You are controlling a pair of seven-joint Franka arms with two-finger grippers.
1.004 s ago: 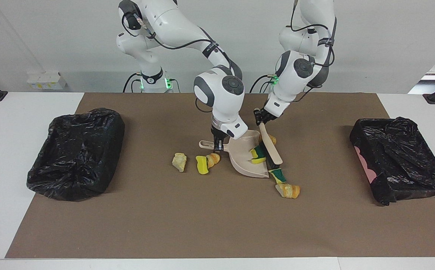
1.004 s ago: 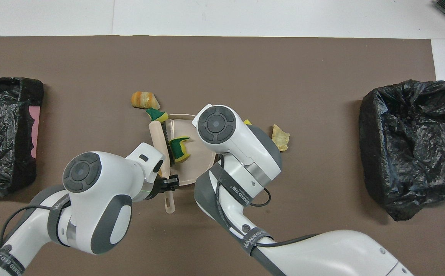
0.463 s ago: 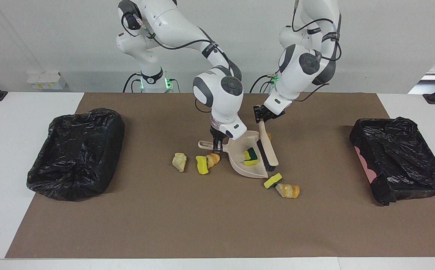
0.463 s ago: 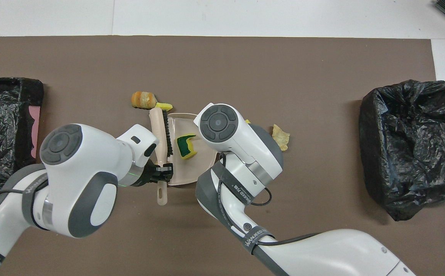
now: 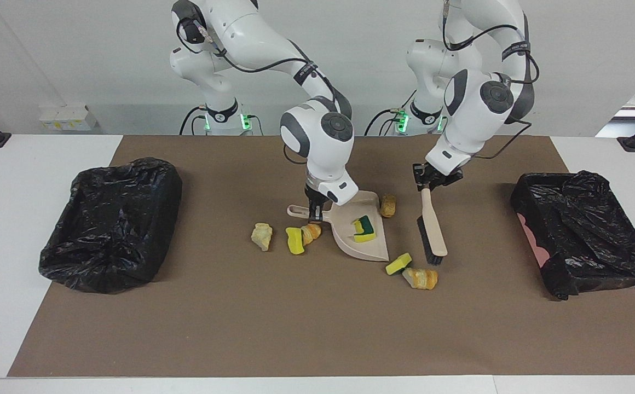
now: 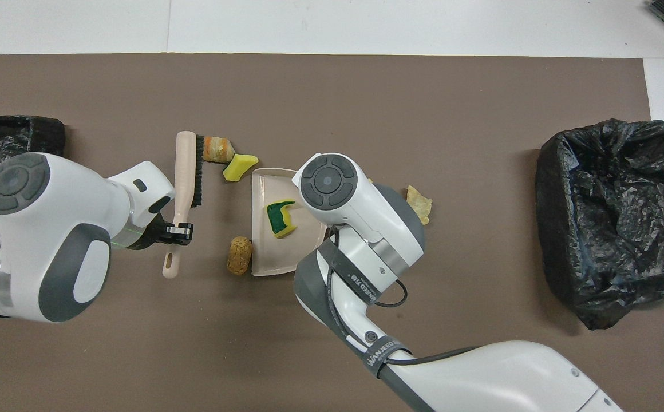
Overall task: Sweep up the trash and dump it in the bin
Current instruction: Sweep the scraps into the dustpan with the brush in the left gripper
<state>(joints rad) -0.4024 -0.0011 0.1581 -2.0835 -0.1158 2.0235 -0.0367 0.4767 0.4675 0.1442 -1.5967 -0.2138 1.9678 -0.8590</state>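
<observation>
Left tool [image 5: 434,183] grasps the brush [image 5: 432,230] handle, bristles beside two scraps [image 5: 411,271]. Right tool [image 5: 314,214] grips the dustpan [image 5: 362,249] handle; one sponge scrap [image 5: 363,229] lies inside, others around it on the desk [image 5: 306,317]

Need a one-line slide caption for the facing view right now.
Right gripper holds the dustpan with one sponge scrap inside; left gripper holds the brush beside two loose scraps.

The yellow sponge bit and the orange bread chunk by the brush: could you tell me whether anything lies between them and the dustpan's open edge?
Nothing visible does. The yellow sponge bit and bread chunk lie on bare mat between the brush, held by the left gripper, and the dustpan.
</observation>
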